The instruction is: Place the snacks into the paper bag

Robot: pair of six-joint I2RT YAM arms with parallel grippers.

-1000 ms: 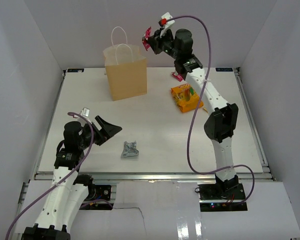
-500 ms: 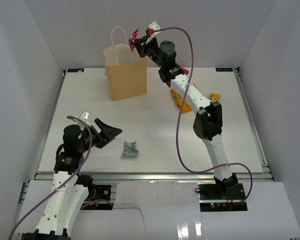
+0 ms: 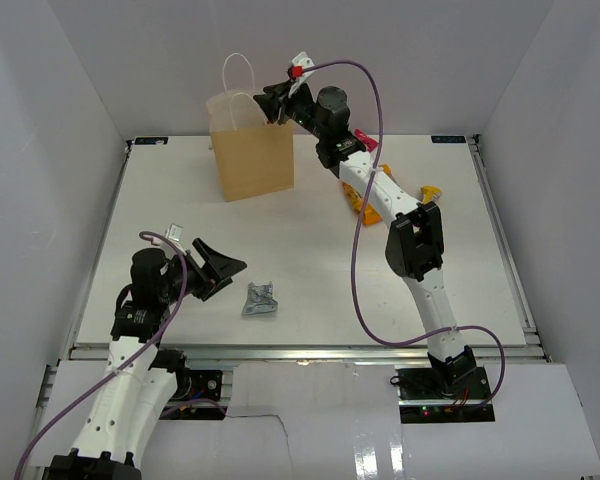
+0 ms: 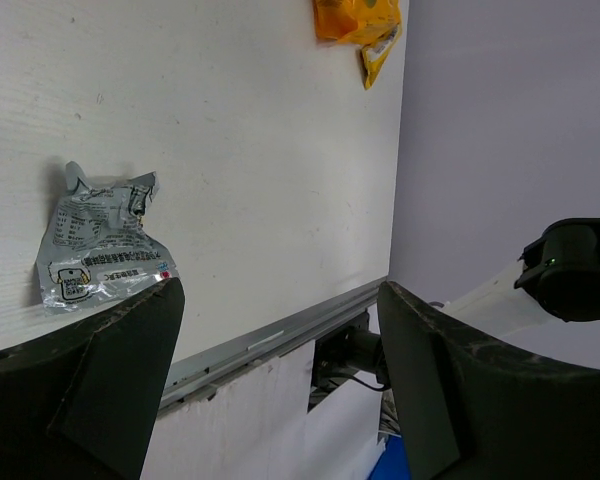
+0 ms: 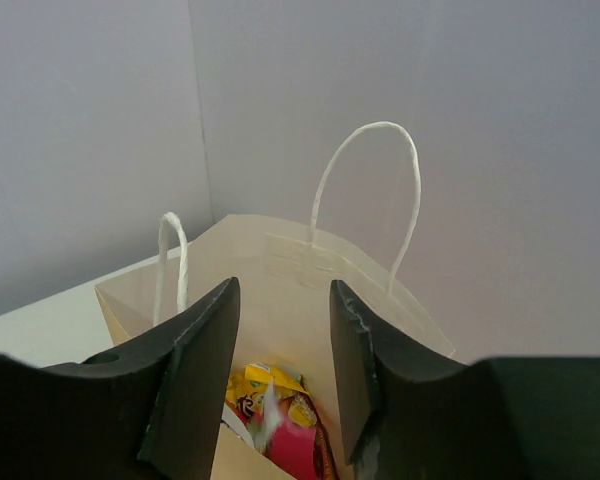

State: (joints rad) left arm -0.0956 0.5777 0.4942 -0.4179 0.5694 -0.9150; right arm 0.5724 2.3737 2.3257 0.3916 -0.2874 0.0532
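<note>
The tan paper bag (image 3: pixel 252 160) with two white handles (image 5: pixel 378 125) stands upright at the upper centre of the top view. The right gripper (image 3: pixel 276 103) is over its mouth, jaws apart and empty. Only the right wrist view shows one yellow packet (image 5: pixel 260 385) and one pink packet (image 5: pixel 295 450) inside; the left gripper (image 4: pixel 280 290), spread wide, is near one silver packet (image 4: pixel 100 245).

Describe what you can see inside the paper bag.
Inside the paper bag a yellow packet and a pink-red packet show. The right claw and the bag's near wall cover the rest, so anything deeper cannot be seen.
</note>
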